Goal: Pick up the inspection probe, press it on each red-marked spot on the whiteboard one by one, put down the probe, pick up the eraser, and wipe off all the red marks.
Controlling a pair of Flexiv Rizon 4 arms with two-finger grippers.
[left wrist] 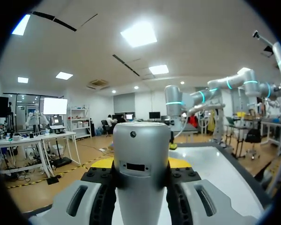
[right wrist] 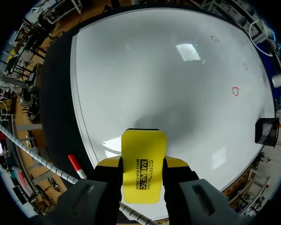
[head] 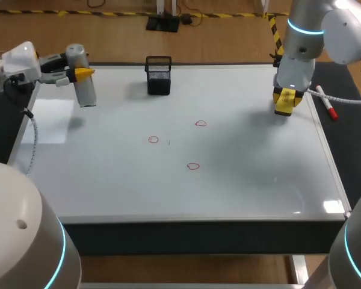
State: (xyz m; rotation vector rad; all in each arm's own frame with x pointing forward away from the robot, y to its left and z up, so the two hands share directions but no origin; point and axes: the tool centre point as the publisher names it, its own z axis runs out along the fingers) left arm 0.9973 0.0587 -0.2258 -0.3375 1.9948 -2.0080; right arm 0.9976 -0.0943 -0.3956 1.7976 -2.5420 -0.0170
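Observation:
My left gripper (head: 83, 73) is shut on the silver cylindrical probe (head: 84, 81), which it holds upright above the far left part of the whiteboard (head: 240, 180). In the left wrist view the probe (left wrist: 141, 159) stands between the fingers. My right gripper (head: 287, 99) is shut on the yellow eraser (head: 285, 103) just over the board's far right corner; in the right wrist view the eraser (right wrist: 143, 164) sticks out ahead of the fingers. Three red marks (head: 153, 139) (head: 200, 123) (head: 193, 166) are drawn near the board's middle; all three show as red marks (right wrist: 235, 91) (right wrist: 215, 38) in the right wrist view.
A black mesh basket (head: 159, 75) stands at the board's far edge, left of centre. A red-capped marker (head: 328, 110) lies off the board's right edge, beside my right gripper. A white cable runs there too.

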